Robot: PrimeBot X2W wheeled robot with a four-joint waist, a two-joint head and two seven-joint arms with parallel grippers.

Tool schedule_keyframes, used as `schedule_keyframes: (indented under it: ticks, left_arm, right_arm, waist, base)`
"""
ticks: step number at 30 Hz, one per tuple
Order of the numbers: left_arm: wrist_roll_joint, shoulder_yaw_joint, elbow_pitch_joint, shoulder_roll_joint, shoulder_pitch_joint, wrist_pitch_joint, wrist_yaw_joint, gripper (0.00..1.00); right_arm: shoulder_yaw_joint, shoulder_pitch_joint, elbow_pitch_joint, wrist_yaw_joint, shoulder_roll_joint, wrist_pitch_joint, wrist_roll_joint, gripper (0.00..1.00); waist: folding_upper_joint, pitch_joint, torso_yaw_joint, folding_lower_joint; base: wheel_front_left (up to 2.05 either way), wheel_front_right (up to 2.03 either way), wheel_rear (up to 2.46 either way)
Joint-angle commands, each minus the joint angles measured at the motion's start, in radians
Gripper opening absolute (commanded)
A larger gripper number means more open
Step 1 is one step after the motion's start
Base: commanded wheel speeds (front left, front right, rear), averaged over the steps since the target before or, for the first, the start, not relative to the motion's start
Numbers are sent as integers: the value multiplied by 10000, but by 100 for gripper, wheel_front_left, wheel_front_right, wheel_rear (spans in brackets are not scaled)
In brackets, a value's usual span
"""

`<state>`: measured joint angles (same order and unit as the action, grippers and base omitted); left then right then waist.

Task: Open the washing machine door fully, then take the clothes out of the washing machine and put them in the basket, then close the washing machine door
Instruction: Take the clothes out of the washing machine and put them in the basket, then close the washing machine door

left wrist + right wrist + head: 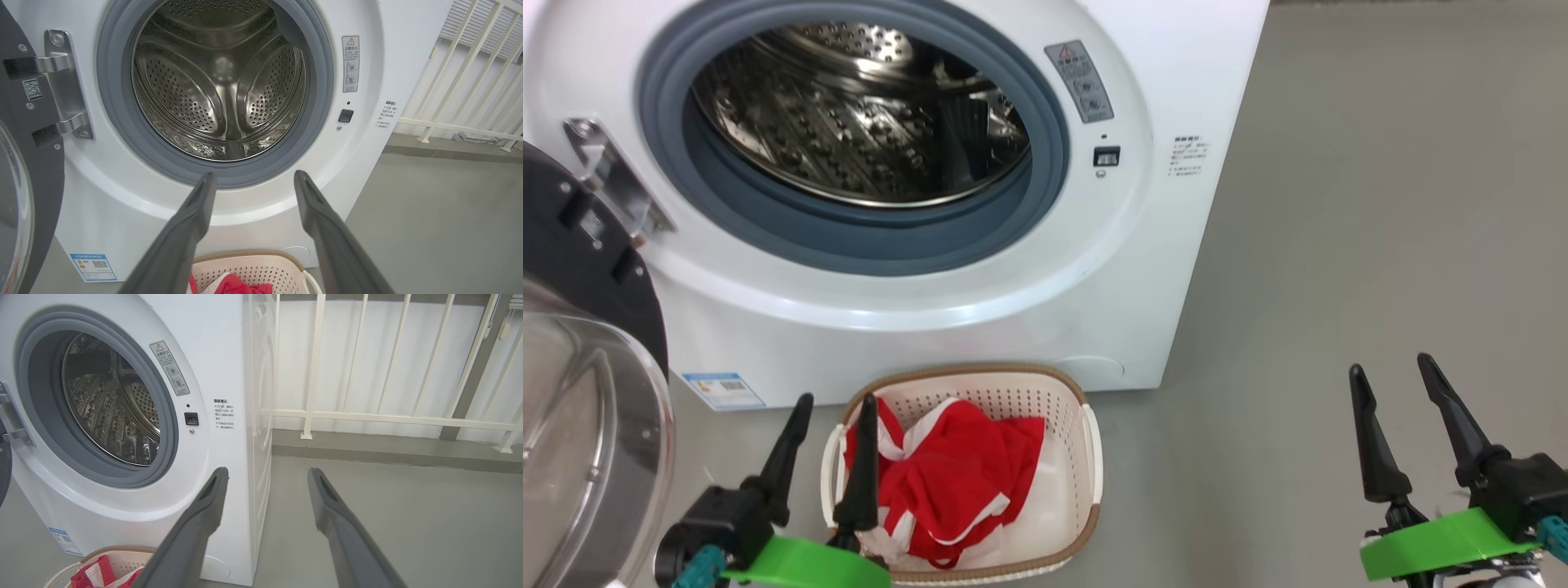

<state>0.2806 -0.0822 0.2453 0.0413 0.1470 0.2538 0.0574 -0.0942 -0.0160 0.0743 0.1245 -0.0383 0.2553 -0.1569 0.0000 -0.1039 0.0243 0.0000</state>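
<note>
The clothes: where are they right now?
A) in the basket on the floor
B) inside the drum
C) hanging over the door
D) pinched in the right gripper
A: the red clothes lie heaped in the basket in front of the machine, and the washing machine's drum shows only bare perforated steel.
</note>
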Motion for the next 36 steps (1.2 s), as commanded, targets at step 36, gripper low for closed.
schedule_keyframes:
  ticks: [36]
  left_arm:
    - [-709, 802, -2164, 220, -2201, 80, -846, 100]
  right_arm:
    - [-167, -1359, -961, 62, -119, 65, -67, 100]
  waist:
    - [0, 1238, 201, 0]
  base:
    - [-4, 4, 0]
